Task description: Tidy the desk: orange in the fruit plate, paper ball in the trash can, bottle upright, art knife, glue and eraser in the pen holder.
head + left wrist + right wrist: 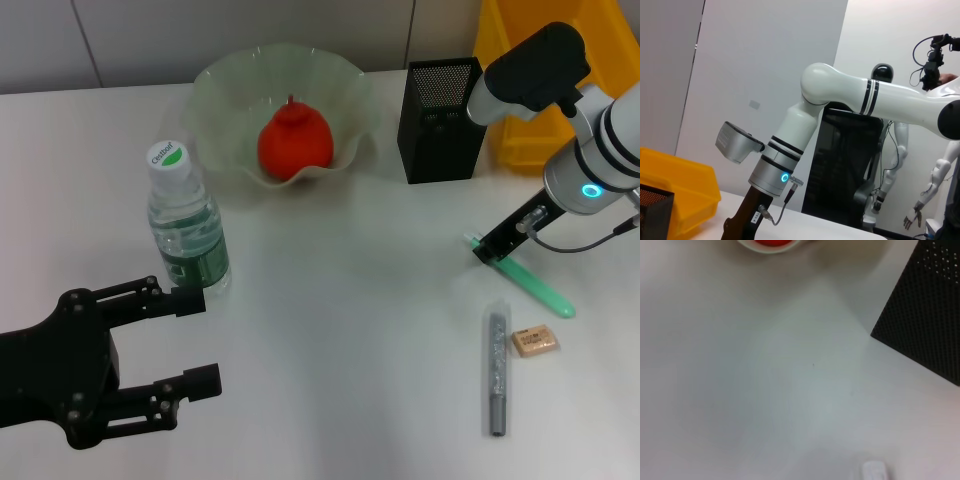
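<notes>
The orange sits in the fruit plate at the back of the bench, and the bottle stands upright just beyond the left pincer, whose fingers are spread apart and empty. The right pincer is down on the bench at one end of a green stick (the glue, apparently), though whether it grips I cannot tell. The eraser and the grey art knife lie side by side nearer the front, the pen holder stands beside the yellow trash can.

Orange sits in fruit plate; bottle stands upright; eraser lies flat.
</notes>
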Controlling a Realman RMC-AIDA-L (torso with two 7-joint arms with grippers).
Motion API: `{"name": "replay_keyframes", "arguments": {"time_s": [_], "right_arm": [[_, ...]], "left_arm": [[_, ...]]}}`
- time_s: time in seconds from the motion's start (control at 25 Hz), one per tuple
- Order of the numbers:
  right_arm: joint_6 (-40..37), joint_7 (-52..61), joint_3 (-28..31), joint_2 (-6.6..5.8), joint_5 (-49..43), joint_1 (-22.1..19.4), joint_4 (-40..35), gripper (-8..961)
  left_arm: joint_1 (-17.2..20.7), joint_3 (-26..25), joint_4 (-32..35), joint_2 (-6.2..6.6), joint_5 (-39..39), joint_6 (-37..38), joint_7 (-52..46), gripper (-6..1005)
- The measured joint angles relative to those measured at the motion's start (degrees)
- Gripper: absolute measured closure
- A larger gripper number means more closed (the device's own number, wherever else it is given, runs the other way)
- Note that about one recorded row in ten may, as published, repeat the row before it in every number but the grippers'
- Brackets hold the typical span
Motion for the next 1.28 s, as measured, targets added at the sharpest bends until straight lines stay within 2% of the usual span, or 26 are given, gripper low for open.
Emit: {"name": "replay_keyframes", "arguments": {"time_s": [0.28, 0.6, 0.8, 1.08, 1.16, 1.28], "right_arm": [[0.19, 0.11, 0.0, 0.03, 0.2, -0.09, -0.32, 748], [-0.38, 1.18, -0.27, 0.12, 0.42, -0.93, -4.28, 767], [-1.73, 2.47, -1.18, 0.22, 2.05, -1.51, -9.61, 767], [-3.72, 2.96, -2.92, 0.22, 9.24, -2.5, -19.96, 767], [-2.97, 2.98, -3.38, 0.25, 10.94, -3.2, -23.71, 766], [-1.3, 2.94, -3.4, 0.25, 12.11, -3.45, -24.83, 766]], "left_arm": [[0.15, 0.0, 0.0, 0.0, 0.0, 0.0, -0.13, 257], [0.3, 0.0, -0.75, 0.0, 0.0, 0.08, -0.15, 257], [0.28, 0.0, -0.79, 0.0, 0.0, 0.09, -0.1, 257], [0.31, -0.1, -0.8, 0.01, -0.02, 0.09, -0.08, 257], [0.41, -0.44, -0.94, 0.05, -0.05, 0.09, -0.08, 257], [0.43, -0.66, -1.1, 0.05, -0.06, 0.09, -0.07, 257]]}}
